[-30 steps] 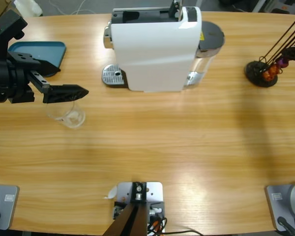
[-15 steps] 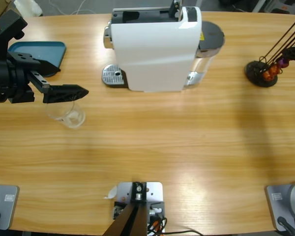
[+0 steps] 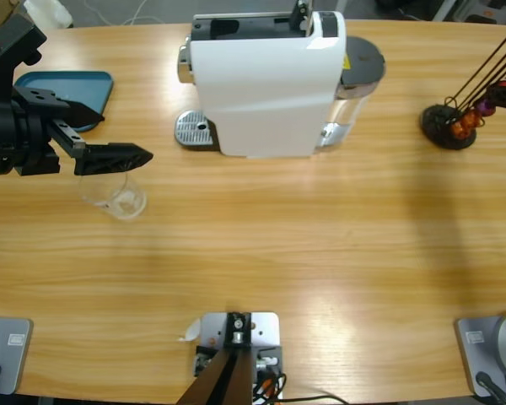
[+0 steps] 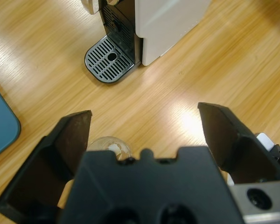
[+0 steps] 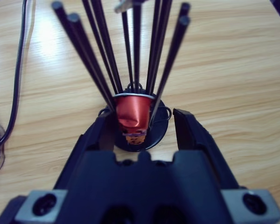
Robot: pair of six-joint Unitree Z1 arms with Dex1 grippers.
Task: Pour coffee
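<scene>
Wooden bench (image 3: 320, 253): white coffee machine (image 3: 266, 84) far centre. My left end effector (image 3: 110, 158) hangs wide open, empty, over the clear glass tumbler (image 3: 118, 198) at left; no coffee visible. Risk: descending off-centre, toppling it.

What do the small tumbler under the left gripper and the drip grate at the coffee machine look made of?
The small clear tumbler: apparently clear glass, possibly plastic; the wood grain shows through it. The round slotted drip grate: likely brushed metal or metal-look plastic, grey with a dull sheen.
</scene>
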